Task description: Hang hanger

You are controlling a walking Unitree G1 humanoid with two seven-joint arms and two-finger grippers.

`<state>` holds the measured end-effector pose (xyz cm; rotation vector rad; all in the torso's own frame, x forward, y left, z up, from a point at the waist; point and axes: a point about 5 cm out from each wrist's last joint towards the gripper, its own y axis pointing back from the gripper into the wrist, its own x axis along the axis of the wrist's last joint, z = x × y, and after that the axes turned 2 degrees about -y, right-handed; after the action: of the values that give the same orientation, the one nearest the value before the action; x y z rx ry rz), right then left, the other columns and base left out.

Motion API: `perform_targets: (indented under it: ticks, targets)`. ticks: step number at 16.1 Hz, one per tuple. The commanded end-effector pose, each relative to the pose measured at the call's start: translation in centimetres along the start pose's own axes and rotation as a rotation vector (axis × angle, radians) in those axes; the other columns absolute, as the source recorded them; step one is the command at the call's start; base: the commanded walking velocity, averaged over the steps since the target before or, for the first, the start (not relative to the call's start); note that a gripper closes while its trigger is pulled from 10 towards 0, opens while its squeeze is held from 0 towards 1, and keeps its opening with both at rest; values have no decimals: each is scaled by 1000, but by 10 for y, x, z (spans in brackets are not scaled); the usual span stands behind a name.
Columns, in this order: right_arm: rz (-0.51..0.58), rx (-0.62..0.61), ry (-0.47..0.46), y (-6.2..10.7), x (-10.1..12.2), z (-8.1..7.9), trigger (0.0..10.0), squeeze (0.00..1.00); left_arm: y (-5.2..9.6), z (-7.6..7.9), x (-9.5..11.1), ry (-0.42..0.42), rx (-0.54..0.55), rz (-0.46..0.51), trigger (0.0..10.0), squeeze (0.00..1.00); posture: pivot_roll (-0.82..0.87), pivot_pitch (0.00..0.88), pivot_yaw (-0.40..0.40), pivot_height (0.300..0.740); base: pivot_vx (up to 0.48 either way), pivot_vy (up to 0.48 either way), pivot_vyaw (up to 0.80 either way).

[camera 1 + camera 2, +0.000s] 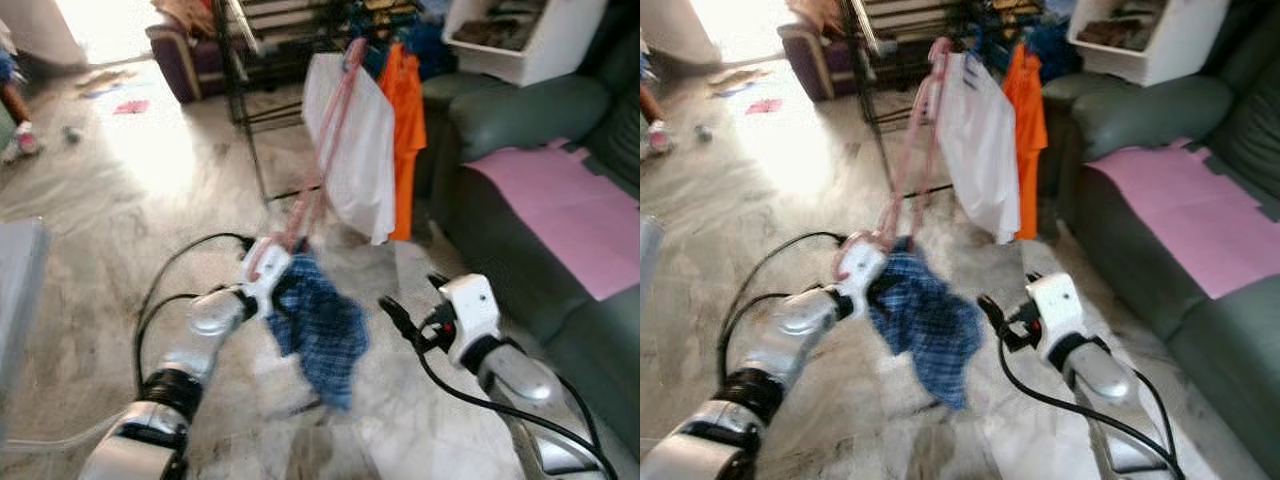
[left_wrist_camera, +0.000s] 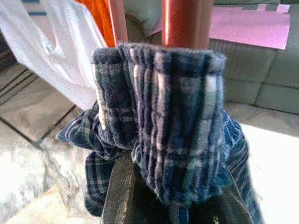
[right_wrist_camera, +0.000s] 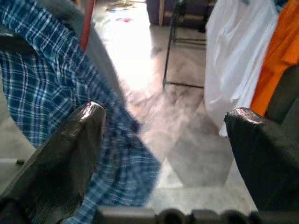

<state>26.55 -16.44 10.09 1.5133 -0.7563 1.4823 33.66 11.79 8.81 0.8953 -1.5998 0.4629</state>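
1. Left gripper [image 1: 285,268]: raised over the floor in front of the rack, closed on the lower end of the hanger and the cloth bunched there.
2. Hanger [image 1: 325,150]: pink, long, slanting up from the left gripper toward the rack; its top lies against the white garment (whether it is hooked on a rail cannot be told).
3. Cloth [image 1: 322,330]: blue plaid, bunched at the hanger's lower end, hanging down below the left gripper, clear of the floor.
4. Right gripper [image 1: 410,305]: held just beside the cloth, to its right, fingers spread wide, holding nothing; the plaid lies mostly behind and beside the left finger in the wrist view.
5. Rack [image 1: 245,90]: dark metal, standing on the floor beyond the grippers.
6. White garment [image 1: 355,150]: hanging on the rack.
7. Orange garment [image 1: 408,120]: hanging just beside the white one, nearer the sofa.
8. Sofa [image 1: 530,120]: dark green, on the right, with a pink sheet [image 1: 570,205] on its seat.
9. Floor [image 1: 120,200]: pale marble, brightly lit at the far left.
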Motion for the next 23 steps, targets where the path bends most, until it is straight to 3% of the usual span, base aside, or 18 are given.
perform_targets:
  ticks: [1, 5, 9, 11, 12, 15, 17, 19, 21, 23]
  targets:
    - [-21, -5, -2, 3, -5, 3, 10000, 0, -6, 5, 9, -8, -22, 37, 10000, 0, -85, 1, 66, 740, 345, 0, 0]
    - [-22, -1, 2, 2, -5, 3, 10000, 0, -5, 6, 7, -14, -21, 36, 10000, 0, -84, 3, 61, 740, 168, 0, 0]
    - [-22, 1, 8, 4, -4, 5, 10000, 0, -2, 9, -2, -127, -96, -46, 10000, 0, -85, 3, 58, 740, 0, 0, 0]
    - [-36, 10, 39, 7, -3, 7, 10000, 0, 4, 2, -13, -196, -149, -152, 10000, 0, -85, 4, 57, 740, 0, 0, 0]
    - [-68, 34, 72, 9, -4, 8, 10000, 0, 12, -6, -21, -280, -214, -246, 10000, 0, -85, 6, 55, 740, 0, 0, 0]
    - [-164, 272, 289, 18, -3, -6, 10000, 0, 35, -24, -38, -493, -470, -520, 10000, 0, -87, 9, 59, 740, 0, 0, 0]
    - [-236, 505, 452, 32, -3, -20, 10000, 0, 41, -38, -37, -590, -537, -648, 10000, 0, -94, 12, 63, 740, 0, 0, 0]
    - [-243, 607, 485, 39, 9, -25, 10000, 0, 37, -43, -29, -657, -558, -680, 10000, 0, -102, 13, 65, 740, 0, 0, 0]
    - [-229, 664, 469, 42, 24, -27, 10000, 0, 34, -41, -28, -662, -579, -691, 10000, 0, -105, 12, 67, 740, 0, 0, 0]
    - [-157, 690, 452, 39, 50, -28, 10000, 0, 32, -38, -30, -692, -611, -709, 10000, 0, -106, 13, 69, 740, 0, 0, 0]
